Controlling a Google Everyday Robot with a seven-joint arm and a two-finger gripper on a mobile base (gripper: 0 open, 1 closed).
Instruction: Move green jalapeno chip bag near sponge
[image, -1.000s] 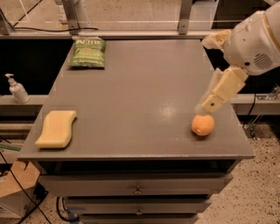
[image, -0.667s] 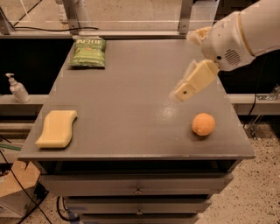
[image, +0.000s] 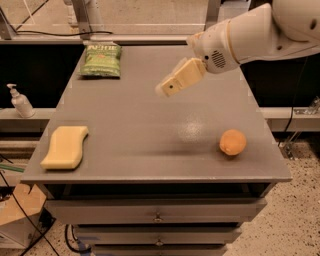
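Note:
The green jalapeno chip bag (image: 101, 60) lies flat at the far left corner of the grey table (image: 150, 125). The pale yellow sponge (image: 65, 146) lies at the near left corner. My gripper (image: 165, 90) hangs above the middle of the table on the white arm that reaches in from the upper right. It points down and to the left, well to the right of the bag and apart from it. It holds nothing.
A round orange fruit (image: 232, 142) sits near the table's right front. A white pump bottle (image: 20, 101) stands on a lower shelf to the left. Drawers (image: 157, 212) run below the tabletop. A cardboard box (image: 20, 210) sits on the floor at the lower left.
My arm has swung from above the orange at the right edge leftward and away, to above the table's middle, closer to the chip bag. The objects have not moved.

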